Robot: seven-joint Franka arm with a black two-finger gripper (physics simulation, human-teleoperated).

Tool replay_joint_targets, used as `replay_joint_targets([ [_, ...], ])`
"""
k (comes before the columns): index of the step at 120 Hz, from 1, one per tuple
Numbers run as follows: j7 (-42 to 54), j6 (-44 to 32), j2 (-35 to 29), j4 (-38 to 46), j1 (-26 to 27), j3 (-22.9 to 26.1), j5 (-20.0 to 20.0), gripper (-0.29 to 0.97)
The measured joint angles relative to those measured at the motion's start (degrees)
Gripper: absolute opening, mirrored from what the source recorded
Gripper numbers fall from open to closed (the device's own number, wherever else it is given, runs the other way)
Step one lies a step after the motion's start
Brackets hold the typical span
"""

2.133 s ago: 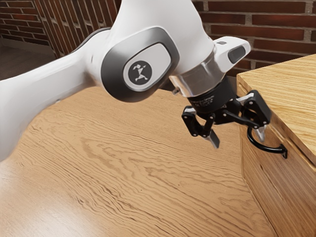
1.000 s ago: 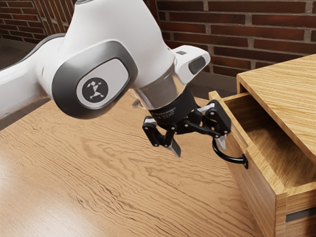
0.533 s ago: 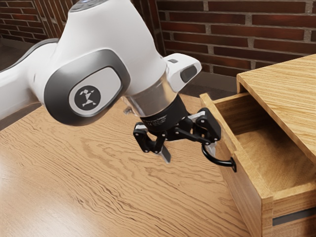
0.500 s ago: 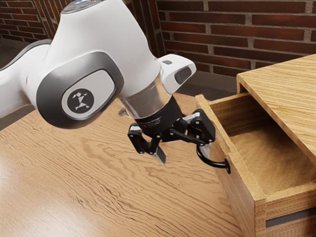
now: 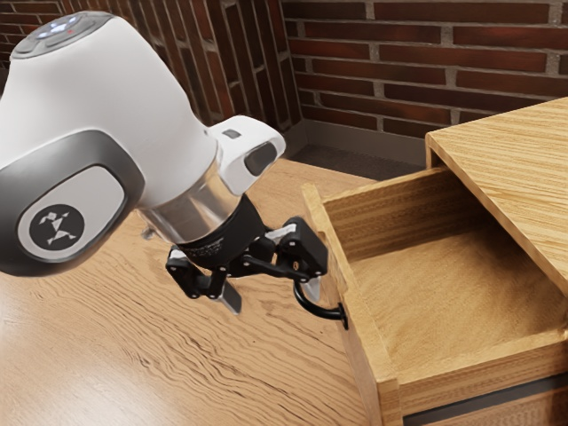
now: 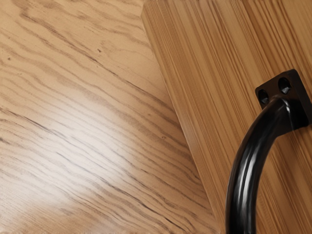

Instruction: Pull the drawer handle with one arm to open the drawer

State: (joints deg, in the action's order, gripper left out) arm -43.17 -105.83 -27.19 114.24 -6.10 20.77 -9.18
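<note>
Drawer (image 5: pixel 390 217) is sliding further out of the cabinet (image 5: pixel 506 142), now well open; pincer (image 5: pixel 271 295) is staying wide, one finger hooking inside the handle (image 5: pixel 318 310) so pulling needs no clamp.

Bright even light; soft sheen on tabletop (image 6: pixel 97 122).
</note>
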Motion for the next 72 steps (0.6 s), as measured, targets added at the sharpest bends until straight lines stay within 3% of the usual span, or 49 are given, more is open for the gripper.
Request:
replay_joint_targets([
  [30,-0.1,0.3,-5.1,3.1,1.7,-3.0,-0.1,0.68],
  [48,-0.1,0.8,-5.9,-1.8,5.4,-6.0,0.2,0.68],
  [54,-0.1,1.8,-3.2,-7.7,5.8,-6.3,0.7,0.68],
  [65,-0.2,8.0,10.3,-26.8,6.0,-7.4,2.6,0.68],
  [72,0.9,12.0,16.5,-33.3,6.0,-8.1,5.0,0.68],
])
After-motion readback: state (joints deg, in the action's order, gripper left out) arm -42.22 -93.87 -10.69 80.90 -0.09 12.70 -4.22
